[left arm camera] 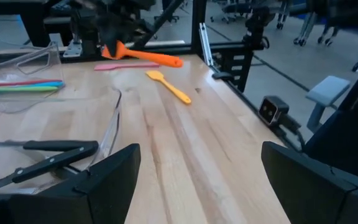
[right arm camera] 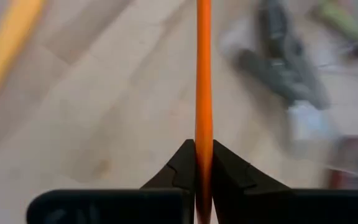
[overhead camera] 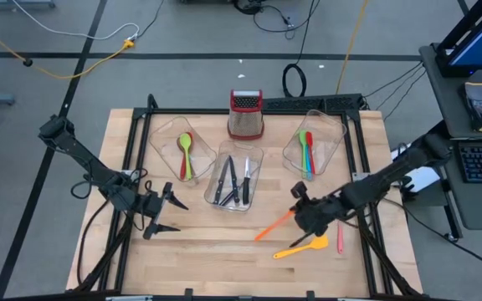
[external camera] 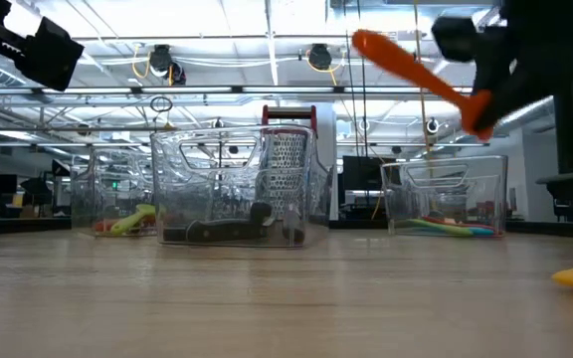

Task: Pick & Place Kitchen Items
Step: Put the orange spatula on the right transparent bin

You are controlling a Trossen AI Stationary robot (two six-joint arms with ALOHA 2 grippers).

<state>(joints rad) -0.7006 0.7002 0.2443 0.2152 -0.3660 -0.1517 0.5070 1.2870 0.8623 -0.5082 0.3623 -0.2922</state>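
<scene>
Wooden tabletop is carrying three clear tubs sorted by type, so I'm pinching the orange spatula in my right gripper, lifted clear for carrying toward a tub. My left gripper is waiting beside the knife tub, fingers spread wide and holding nothing.

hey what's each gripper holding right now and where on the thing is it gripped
The right gripper is shut on the orange spatula, pinching its head end. The left gripper is open and empty.
</scene>
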